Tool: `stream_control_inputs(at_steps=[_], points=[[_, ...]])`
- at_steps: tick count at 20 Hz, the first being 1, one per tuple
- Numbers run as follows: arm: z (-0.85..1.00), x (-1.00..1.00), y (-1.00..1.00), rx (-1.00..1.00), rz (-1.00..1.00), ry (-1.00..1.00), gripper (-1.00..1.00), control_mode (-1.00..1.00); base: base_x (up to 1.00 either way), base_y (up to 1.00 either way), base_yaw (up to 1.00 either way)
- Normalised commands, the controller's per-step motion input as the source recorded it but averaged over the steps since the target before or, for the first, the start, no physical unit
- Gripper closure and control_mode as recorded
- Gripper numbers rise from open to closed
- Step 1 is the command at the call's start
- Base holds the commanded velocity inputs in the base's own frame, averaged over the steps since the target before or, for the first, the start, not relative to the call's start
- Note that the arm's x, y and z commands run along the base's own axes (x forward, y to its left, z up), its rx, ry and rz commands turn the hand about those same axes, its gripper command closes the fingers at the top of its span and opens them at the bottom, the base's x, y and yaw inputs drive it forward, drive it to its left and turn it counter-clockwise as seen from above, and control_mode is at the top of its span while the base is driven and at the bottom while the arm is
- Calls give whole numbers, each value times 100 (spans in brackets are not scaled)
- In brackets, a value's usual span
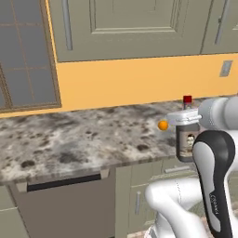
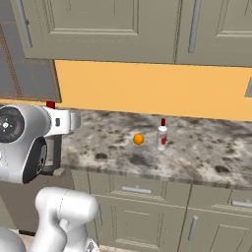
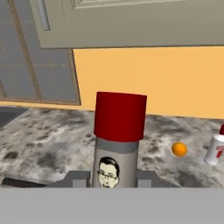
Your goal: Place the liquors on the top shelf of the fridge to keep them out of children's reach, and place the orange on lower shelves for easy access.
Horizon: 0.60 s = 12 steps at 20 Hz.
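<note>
Liquor bottle, grey-brown with a red cap and a pale label bearing a man's face, is standing upright between the robot's fingers, which are pressing against its sides low on the neck, as the hand view is showing; the gripper is clamped on the bottle. From the left base view, the same bottle is showing at the front edge of the speckled stone counter, partly hidden behind the white arm, its red cap peeking above the white hand; whether its base is touching the counter cannot be told. From the right base view, only the cap and a dark strip of the bottle are appearing behind the arm's big white joint. An orange is lying on the counter to the right of the held bottle, well apart from it, and in the left base view it is sitting just beside the hand. A second, pale bottle with a red top and a red mark on its label is standing upright just right of the orange, near it but not touching. Beige wall cupboards are hanging over an orange-yellow wall, and a grey tiled panel with a wooden frame is filling the left of the wall. Beige drawers are running below the counter.
</note>
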Motion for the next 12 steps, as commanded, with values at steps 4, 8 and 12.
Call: stream_control_inputs(at_steps=[4,8,12], points=[[0,0,0,0,0,0,100,100,-54,-14,-40],[0,0,0,0,0,0,100,100,-19,-22,-51],[0,0,0,0,0,0,100,100,-4,-15,-53]])
